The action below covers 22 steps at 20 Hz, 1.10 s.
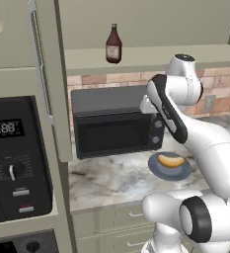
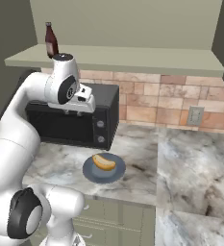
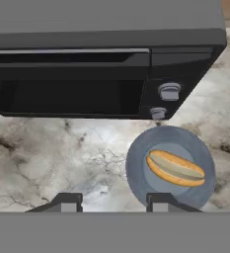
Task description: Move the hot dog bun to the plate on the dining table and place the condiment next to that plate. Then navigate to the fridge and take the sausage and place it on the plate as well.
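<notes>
Golden-yellow, the hot dog bun [image 3: 175, 168] lies on a small blue-grey plate [image 3: 136, 170] on the marble surface [image 1: 106, 180] just in front of the black microwave [image 1: 116, 123], while the condiment [image 1: 114, 44] stands upright on the shelf [image 2: 132, 60] above. Judging by this, the first step is in hand: the tool [image 3: 115, 202] hangs above the surface, empty, its tips partly apart and set to one side of the bun. Next it likely needs to shift over the bun, align across its narrow width and descend.
</notes>
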Motion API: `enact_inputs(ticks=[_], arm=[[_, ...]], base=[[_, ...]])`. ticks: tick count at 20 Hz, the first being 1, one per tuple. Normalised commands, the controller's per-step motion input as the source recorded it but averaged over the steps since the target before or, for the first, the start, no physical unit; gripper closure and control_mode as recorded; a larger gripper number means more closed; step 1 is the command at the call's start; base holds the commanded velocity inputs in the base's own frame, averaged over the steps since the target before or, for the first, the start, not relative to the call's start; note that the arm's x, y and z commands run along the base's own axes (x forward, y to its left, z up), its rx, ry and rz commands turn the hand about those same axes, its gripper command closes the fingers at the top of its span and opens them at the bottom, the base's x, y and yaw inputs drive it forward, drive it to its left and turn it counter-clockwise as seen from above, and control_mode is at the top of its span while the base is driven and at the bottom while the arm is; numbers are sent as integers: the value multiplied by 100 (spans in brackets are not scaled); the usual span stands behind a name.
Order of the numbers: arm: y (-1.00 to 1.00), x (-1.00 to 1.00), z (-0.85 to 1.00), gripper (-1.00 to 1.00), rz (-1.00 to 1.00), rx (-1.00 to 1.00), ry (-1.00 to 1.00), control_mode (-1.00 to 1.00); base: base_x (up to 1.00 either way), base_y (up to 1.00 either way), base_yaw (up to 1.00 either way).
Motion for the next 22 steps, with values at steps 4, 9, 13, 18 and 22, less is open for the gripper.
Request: enact_inputs(ticks=[4,9,13,18,22], arm=[[-5,-6,-2,-100,0,0,0,-100],[-69,-9,-10,-100,23,2,-5,-100],[-70,0,-35,-100,45,0,0,-100],[-31,0,-71,-100,46,-6,0,-100],[-4,0,-84,-100,26,-12,-1,-100]], base=[[0,0,0],[0,0,0],[0,0,0],[0,0,0],[0,0,0]])
